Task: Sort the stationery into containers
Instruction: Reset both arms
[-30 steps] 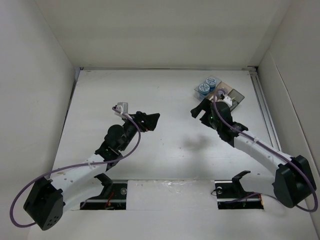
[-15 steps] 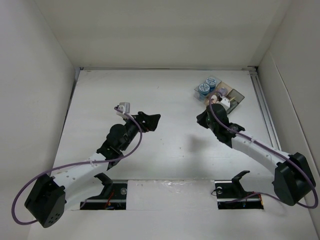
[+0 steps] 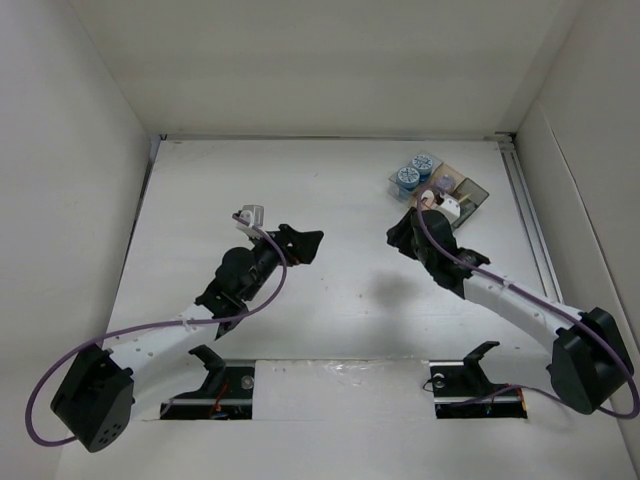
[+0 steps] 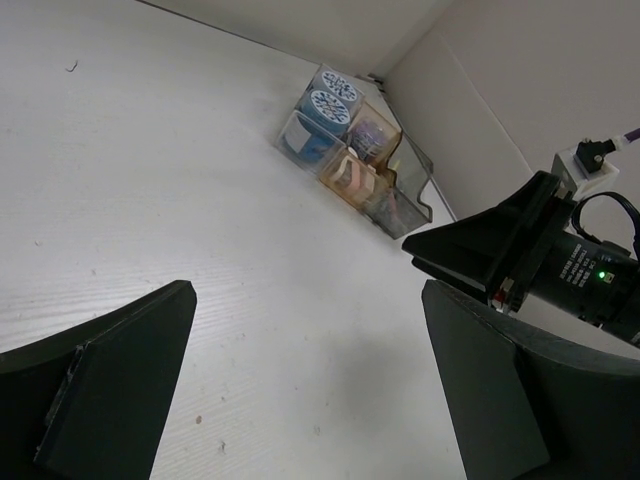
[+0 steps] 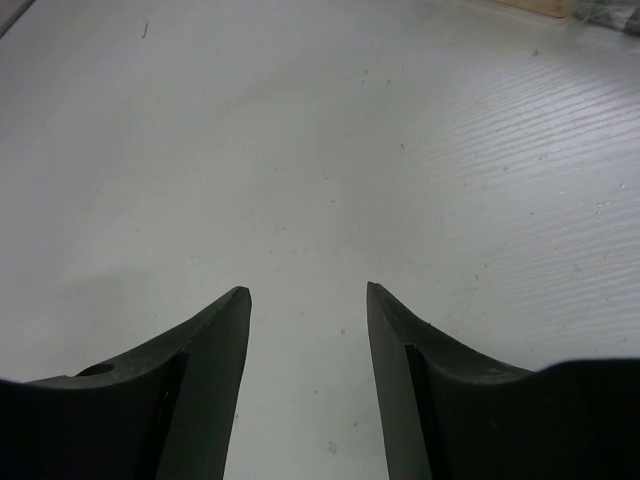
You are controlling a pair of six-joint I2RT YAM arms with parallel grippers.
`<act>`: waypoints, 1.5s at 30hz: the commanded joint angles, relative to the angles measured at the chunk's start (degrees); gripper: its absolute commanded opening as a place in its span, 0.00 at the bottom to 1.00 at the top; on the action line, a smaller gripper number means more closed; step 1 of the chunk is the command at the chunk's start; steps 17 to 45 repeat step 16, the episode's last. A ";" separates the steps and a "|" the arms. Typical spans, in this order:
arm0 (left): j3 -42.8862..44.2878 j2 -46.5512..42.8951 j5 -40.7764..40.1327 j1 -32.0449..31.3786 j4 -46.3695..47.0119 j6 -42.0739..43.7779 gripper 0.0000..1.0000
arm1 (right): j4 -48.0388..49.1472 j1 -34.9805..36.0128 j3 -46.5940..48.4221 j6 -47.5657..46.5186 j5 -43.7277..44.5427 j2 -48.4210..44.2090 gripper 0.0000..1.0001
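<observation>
The clear organizer tray (image 3: pixel 474 194) stands at the back right; it also shows in the left wrist view (image 4: pixel 412 190). Two blue-and-white rolls (image 3: pixel 407 178) sit in its left-hand compartments, also in the left wrist view (image 4: pixel 332 97). Tan and orange shapes (image 4: pixel 352 178) fill the middle compartments; I cannot make out single pens. My right gripper (image 3: pixel 400 232) is open and empty just in front of the tray, over bare table (image 5: pixel 306 290). My left gripper (image 3: pixel 305 243) is open and empty at mid-table, pointing toward the tray (image 4: pixel 308 290).
White walls enclose the table on the left, back and right. The right arm's black gripper (image 4: pixel 490 250) shows in the left wrist view, between my left gripper and the tray. A metal rail (image 3: pixel 528 215) runs along the right edge.
The right gripper has narrowed to about half open but barely moved. The left gripper has barely moved.
</observation>
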 commanded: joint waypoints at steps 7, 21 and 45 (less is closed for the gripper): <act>1.44 -0.54 1.06 0.07 2.18 0.89 0.95 | 0.33 0.93 -0.32 0.13 1.48 -0.71 0.58; 1.44 -0.54 1.06 0.07 2.18 0.89 0.95 | -0.19 1.46 -0.32 0.13 1.48 -1.23 0.59; 1.44 -0.54 1.06 0.07 2.18 0.89 0.95 | -0.19 1.46 -0.32 0.13 1.48 -1.23 0.59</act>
